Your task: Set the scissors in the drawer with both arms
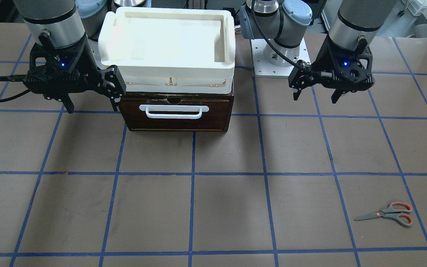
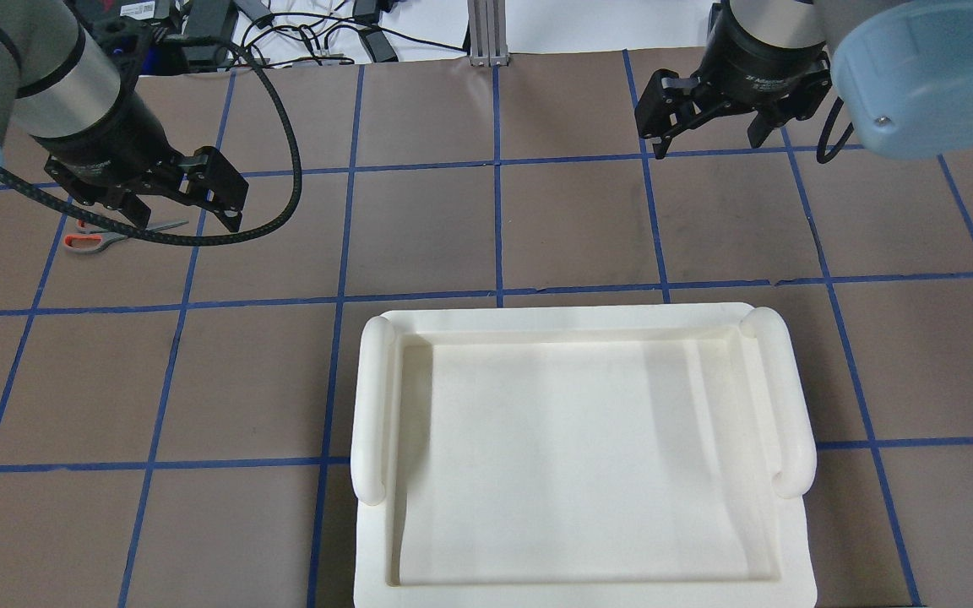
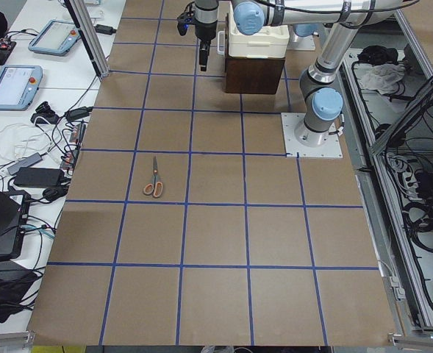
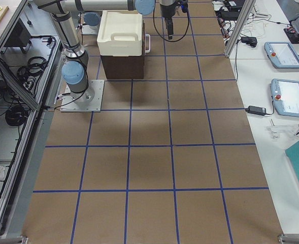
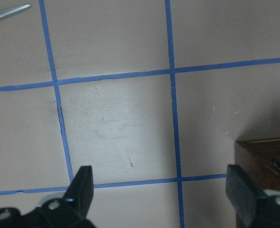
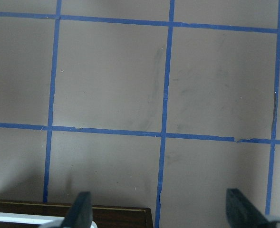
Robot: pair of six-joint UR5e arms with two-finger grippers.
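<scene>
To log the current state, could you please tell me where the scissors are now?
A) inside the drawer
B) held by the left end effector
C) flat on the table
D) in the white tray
C: the scissors lie flat on the table, apart from the drawer, and the left end effector is open and empty.

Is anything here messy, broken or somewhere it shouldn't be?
Nothing looks spilled or broken. The only stray thing is the scissors, lying alone on the table, far from the shut drawer. A cream tray sits on top of it.
</scene>
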